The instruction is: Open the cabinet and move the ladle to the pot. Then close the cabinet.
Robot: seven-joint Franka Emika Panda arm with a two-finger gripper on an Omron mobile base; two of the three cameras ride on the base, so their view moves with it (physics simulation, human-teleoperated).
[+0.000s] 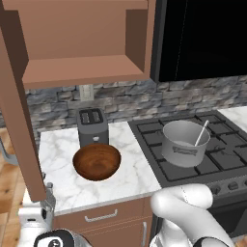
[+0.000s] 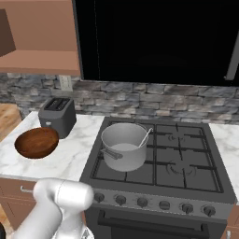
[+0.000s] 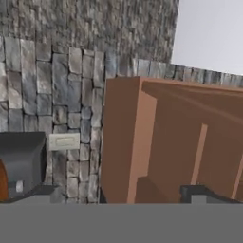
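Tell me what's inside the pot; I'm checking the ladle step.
The ladle stands in the pot, handle leaning on the rim. Its bowl is hidden by the pot wall.

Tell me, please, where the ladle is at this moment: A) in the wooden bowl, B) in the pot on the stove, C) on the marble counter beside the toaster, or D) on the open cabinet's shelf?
B: the ladle stands in the pot on the stove, its handle leaning against the rim.

Kitchen, gas stove, marble counter, toaster, stone backsplash
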